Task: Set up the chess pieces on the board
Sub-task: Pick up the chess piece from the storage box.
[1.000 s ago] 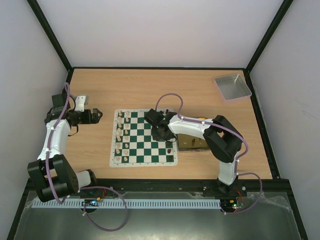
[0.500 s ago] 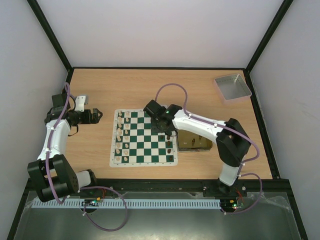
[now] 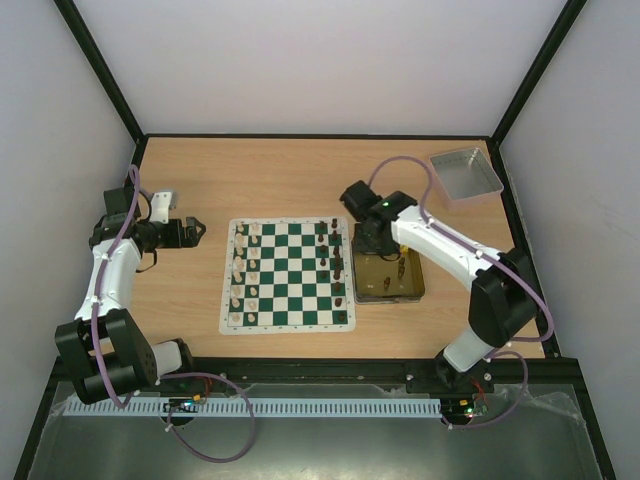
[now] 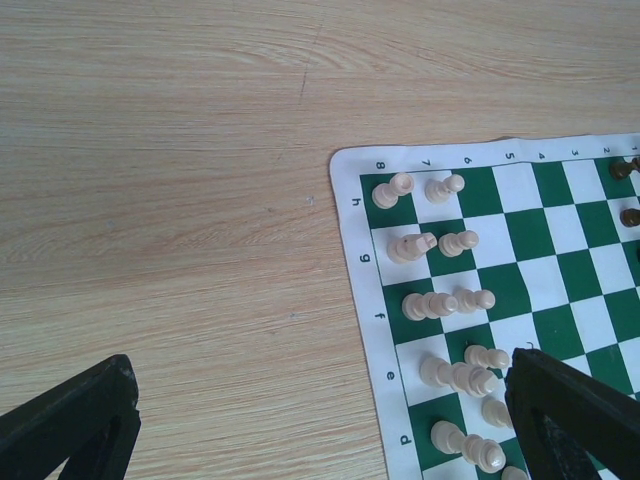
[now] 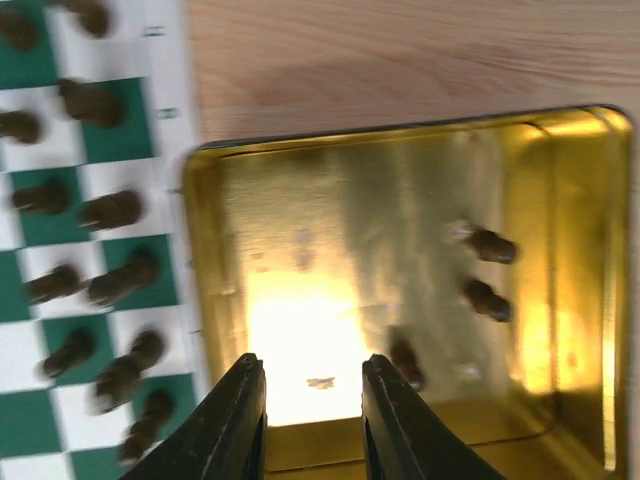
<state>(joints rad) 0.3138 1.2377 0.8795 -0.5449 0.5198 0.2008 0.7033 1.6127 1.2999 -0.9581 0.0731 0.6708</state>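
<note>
Jaws slightly parted and empty, the right gripper (image 5: 312,372) hovers over the shiny gold rectangular tray (image 5: 400,127), likely to fetch a dark brown chess piece (image 5: 490,245); the left gripper (image 4: 320,405) idles, jaws spread wide.

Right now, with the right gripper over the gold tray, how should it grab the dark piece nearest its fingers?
Probably from above: the walls of the gold tray block a sideways approach. Close the right gripper across the narrow body of the dark piece; bare tray floor lies on both sides. Blur hides whether it stands or lies.
</note>
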